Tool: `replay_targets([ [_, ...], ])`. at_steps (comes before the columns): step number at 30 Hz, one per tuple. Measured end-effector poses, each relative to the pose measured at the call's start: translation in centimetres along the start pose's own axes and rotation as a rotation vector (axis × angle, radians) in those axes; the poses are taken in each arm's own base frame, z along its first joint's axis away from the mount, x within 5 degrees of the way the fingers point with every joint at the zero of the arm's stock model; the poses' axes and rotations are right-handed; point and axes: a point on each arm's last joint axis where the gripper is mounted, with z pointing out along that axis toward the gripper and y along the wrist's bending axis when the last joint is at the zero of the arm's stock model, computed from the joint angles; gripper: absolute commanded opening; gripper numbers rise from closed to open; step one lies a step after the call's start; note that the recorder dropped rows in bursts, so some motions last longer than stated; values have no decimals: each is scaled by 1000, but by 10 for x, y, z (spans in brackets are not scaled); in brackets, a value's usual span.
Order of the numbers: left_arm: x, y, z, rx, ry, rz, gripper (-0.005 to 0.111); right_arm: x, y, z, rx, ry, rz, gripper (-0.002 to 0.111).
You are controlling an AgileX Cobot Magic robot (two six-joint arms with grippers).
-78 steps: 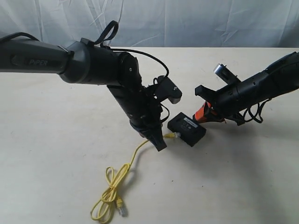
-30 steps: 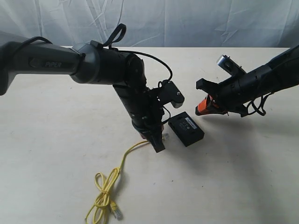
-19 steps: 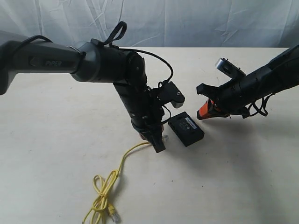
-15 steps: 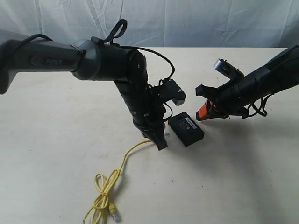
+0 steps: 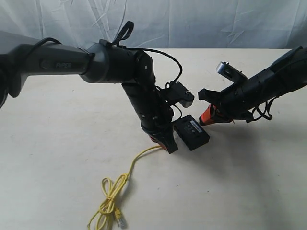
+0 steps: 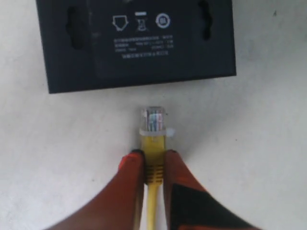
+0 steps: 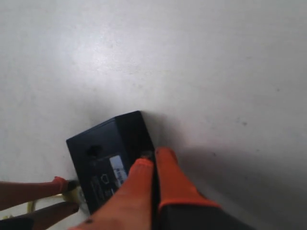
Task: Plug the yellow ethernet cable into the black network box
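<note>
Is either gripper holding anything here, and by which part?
The left gripper pinches the yellow ethernet cable by its yellow boot, just behind the clear plug. The right gripper holds nothing, jaws together beside the black network box.

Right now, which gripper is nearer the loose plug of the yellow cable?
Left. The left gripper holds the yellow cable by its other end, beside the black box. The right gripper sits past the box, farther from the loose plug.
</note>
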Motion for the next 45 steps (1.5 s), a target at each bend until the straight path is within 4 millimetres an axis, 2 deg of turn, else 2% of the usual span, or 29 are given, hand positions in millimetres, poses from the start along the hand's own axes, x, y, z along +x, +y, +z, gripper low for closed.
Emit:
replay_targets([
  [45, -7, 2, -1, -14, -57, 7, 0, 0, 1, 0, 0, 1, 6, -1],
])
